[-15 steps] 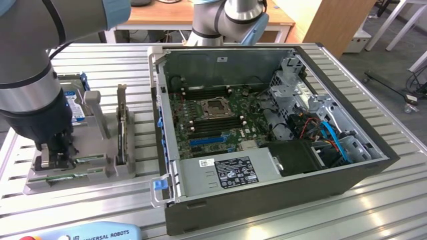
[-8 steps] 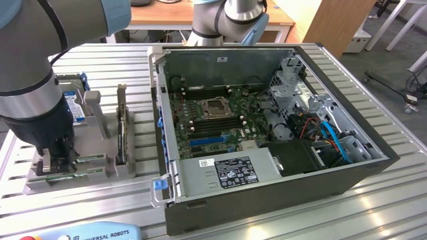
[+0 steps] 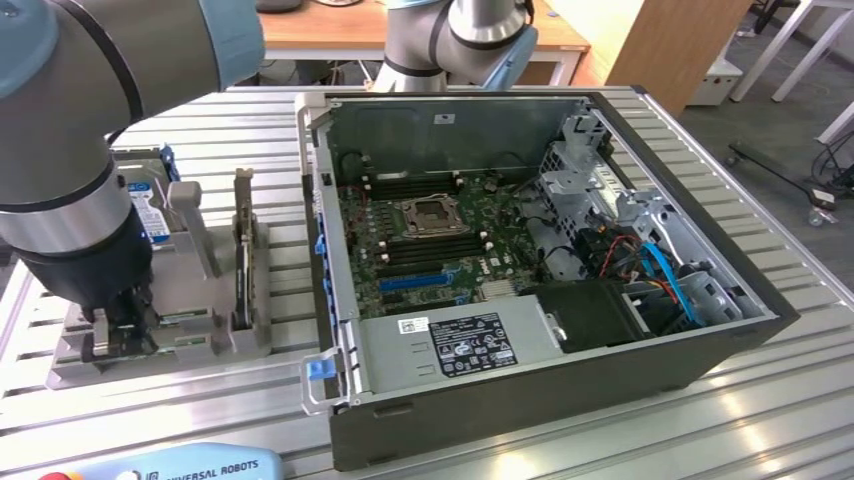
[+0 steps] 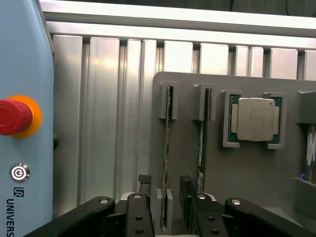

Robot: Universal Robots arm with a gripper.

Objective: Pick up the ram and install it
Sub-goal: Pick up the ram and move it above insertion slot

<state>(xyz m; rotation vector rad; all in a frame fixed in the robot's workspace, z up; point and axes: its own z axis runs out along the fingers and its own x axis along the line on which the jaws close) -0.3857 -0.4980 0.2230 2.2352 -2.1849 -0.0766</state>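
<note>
Two rams stand on edge in slots of a grey holder (image 4: 185, 148). One ram (image 4: 168, 128) runs down between my fingers and the other ram (image 4: 201, 133) stands just beside it. My gripper (image 4: 165, 181) is open, with one black fingertip (image 4: 144, 181) on each side of the first stick and a gap to it on both sides. In the exterior view the gripper (image 3: 120, 335) is low over the near end of the holder (image 3: 200, 350), at that view's left. The open computer case (image 3: 534, 380) lies in the middle with its motherboard (image 3: 441, 230) exposed.
A square silver processor (image 4: 256, 119) sits in a holder pocket beside the sticks. A dark expansion card (image 3: 243, 250) stands upright in the holder. A blue teach pendant (image 3: 174, 465) with a red stop button (image 4: 15, 116) lies near the holder. The table is ribbed aluminium.
</note>
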